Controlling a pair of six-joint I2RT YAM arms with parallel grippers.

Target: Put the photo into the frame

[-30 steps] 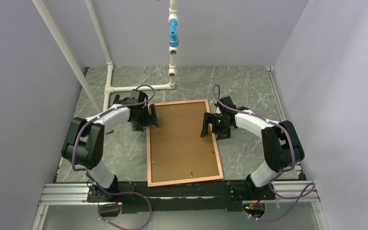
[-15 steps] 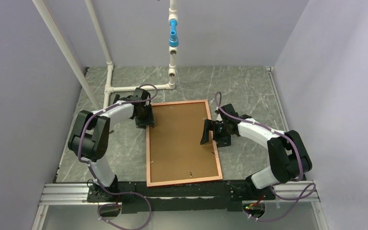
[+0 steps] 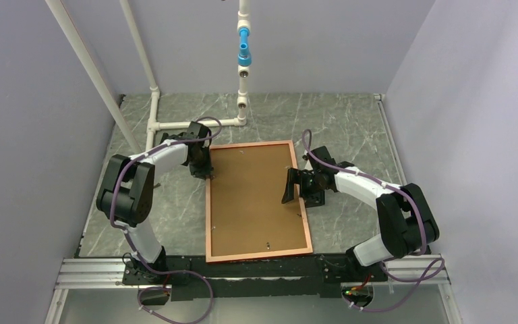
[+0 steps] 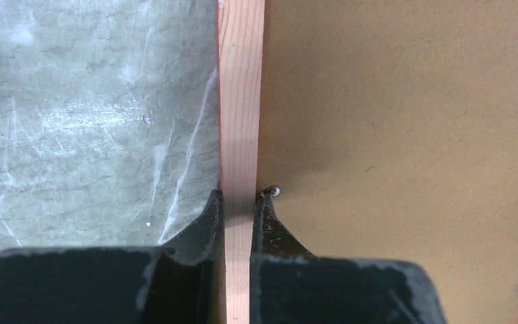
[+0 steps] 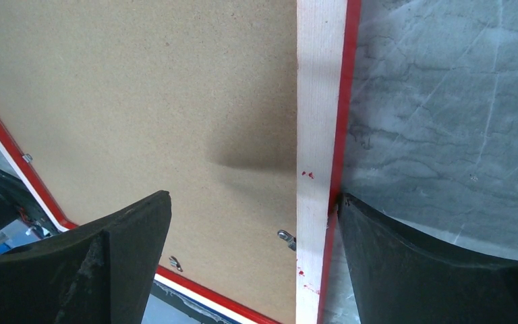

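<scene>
At the far left a white pipe (image 3: 154,101) stands up off the grey marbled table (image 3: 351,128); just beside it, the left gripper (image 3: 204,169) reaches down to the upper part of the frame's left side. Seen from its wrist, the left gripper (image 4: 238,202) is drawn in narrow, one black finger (image 4: 206,223) against the outer edge of the pale wood border and the other against the inner edge, so it is pinching that border. A small metal tab (image 4: 272,192) sits right at the inner fingertip.

The frame (image 3: 210,223) lies flat in the middle of the table between the two arms, wood side up, a thin line of red showing along its outer edge (image 5: 340,101); the brown backing board (image 3: 256,196) fills it.

On the right side the right gripper (image 3: 289,187) hangs over the frame's right border. Its jaws are spread wide, one finger (image 5: 121,250) over the board and the other (image 5: 438,270) over bare table, just beside the frame's red edge; the border runs between them and nothing is held. Another metal tab (image 5: 285,236) lies on the board near that border.
</scene>
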